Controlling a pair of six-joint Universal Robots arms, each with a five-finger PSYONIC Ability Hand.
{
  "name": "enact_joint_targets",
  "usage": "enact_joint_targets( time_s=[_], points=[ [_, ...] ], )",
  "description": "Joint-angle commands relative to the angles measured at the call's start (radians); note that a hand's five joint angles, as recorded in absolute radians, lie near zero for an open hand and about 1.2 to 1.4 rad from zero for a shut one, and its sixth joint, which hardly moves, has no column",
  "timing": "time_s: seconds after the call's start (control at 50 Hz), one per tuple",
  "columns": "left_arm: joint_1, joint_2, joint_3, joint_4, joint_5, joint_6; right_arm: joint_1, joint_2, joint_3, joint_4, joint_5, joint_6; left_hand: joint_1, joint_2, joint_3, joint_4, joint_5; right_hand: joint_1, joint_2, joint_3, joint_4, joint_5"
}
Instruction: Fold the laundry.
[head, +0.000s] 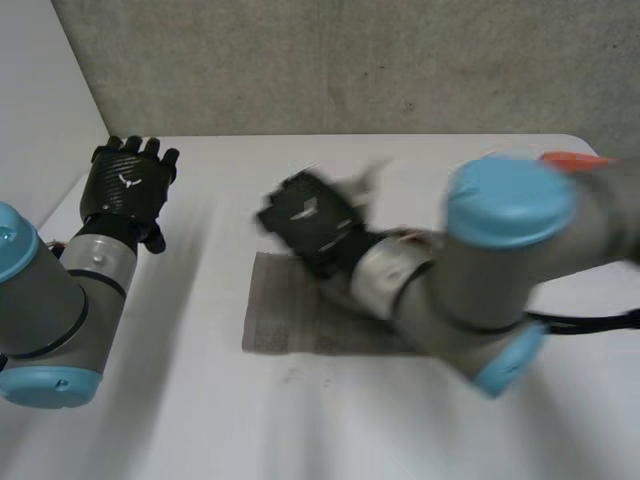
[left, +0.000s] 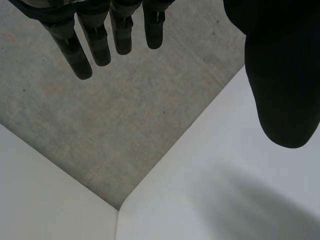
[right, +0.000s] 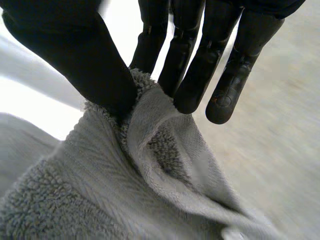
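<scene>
A grey towel (head: 300, 320) lies folded on the white table (head: 200, 420) in front of my right arm. My right hand (head: 310, 222) hovers over the towel's far edge and pinches a corner of the grey towel (right: 150, 165) between thumb (right: 85, 60) and fingers (right: 195, 65), lifting that corner off the table. My left hand (head: 128, 180) is at the far left of the table, away from the towel, with its fingers (left: 85, 45) straight and nothing in it.
A grey wall (head: 350, 60) rises behind the table's far edge. An orange object (head: 568, 158) shows behind my right arm at the far right. The table's far left corner (left: 120, 207) lies ahead of my left hand.
</scene>
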Motion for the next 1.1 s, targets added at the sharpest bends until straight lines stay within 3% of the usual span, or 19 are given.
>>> enact_joint_targets(
  time_s=[0.02,0.04,0.06,0.08,0.14,0.22,0.36,0.5,0.58,0.66,0.68,0.76,0.94,1.1],
  points=[
    [-0.001,-0.008,-0.027,0.0,0.001,0.0,0.12,0.24,-0.17,0.065,0.009,-0.011,-0.013,-0.027,-0.034,-0.029,-0.047,0.418,0.219,0.207,0.206,0.234],
    [-0.003,-0.008,-0.027,0.0,0.001,0.0,0.125,0.251,-0.184,0.076,0.012,-0.011,-0.013,-0.027,-0.034,-0.029,-0.047,0.274,0.075,0.063,0.061,0.089],
    [-0.004,-0.008,-0.027,0.0,0.001,0.0,0.131,0.26,-0.199,0.103,0.024,-0.011,-0.013,-0.027,-0.034,-0.029,-0.047,-0.228,-0.427,-0.439,-0.44,-0.412],
    [-0.009,-0.009,-0.026,0.002,0.003,0.0,0.129,0.258,-0.205,0.114,0.038,-0.009,-0.013,-0.027,-0.034,-0.029,-0.047,-0.396,-0.594,-0.606,-0.608,-0.58],
    [-0.015,-0.009,-0.02,0.002,0.006,0.0,0.119,0.248,-0.21,0.146,0.127,-0.003,-0.013,-0.027,-0.034,-0.029,-0.047,-0.719,-0.918,-0.93,-0.931,-0.903],
    [-0.047,-0.009,-0.004,0.002,0.024,-0.003,0.094,0.194,-0.154,0.156,0.233,0.014,-0.013,-0.027,-0.034,-0.029,-0.047,-0.804,-1.003,-1.015,-1.016,-0.988],
    [-0.158,-0.014,0.039,0.0,0.029,-0.058,-0.064,-0.036,0.116,0.153,0.274,0.109,-0.013,-0.027,-0.034,-0.029,-0.047,-0.791,-0.99,-1.002,-1.003,-0.975],
    [-0.242,-0.103,0.078,0.0,0.027,-0.11,-0.165,-0.073,0.33,0.131,0.245,0.112,-0.013,-0.027,-0.034,-0.029,-0.047,-0.679,-0.878,-0.89,-0.892,-0.864],
    [-0.268,-0.133,0.098,0.0,0.027,-0.109,-0.237,-0.073,0.43,0.064,0.233,0.104,-0.013,-0.027,-0.034,-0.029,-0.047,-0.325,-0.524,-0.536,-0.537,-0.509],
    [-0.264,-0.135,0.1,0.0,0.026,-0.109,-0.303,-0.073,0.493,-0.034,0.236,0.093,-0.013,-0.027,-0.034,-0.029,-0.047,0.162,-0.037,-0.048,-0.05,-0.022],
    [-0.262,-0.135,0.098,-0.001,0.026,-0.109,-0.32,-0.076,0.5,-0.048,0.239,0.083,-0.013,-0.027,-0.034,-0.029,-0.047,0.415,0.216,0.205,0.203,0.231],
    [-0.259,-0.13,0.091,-0.003,0.026,-0.11,-0.349,-0.087,0.523,-0.057,0.244,0.044,-0.013,-0.027,-0.034,-0.029,-0.047,0.418,0.219,0.207,0.206,0.234],
    [-0.221,-0.078,0.082,-0.041,0.026,-0.113,-0.314,-0.214,0.447,-0.051,0.267,-0.049,-0.013,-0.027,-0.034,-0.029,-0.047,0.418,0.219,0.207,0.206,0.234],
    [-0.172,-0.043,0.075,-0.093,0.016,-0.116,-0.044,-0.119,0.231,-0.042,0.31,-0.101,-0.013,-0.027,-0.034,-0.029,-0.047,0.418,0.219,0.207,0.206,0.234]
  ],
)
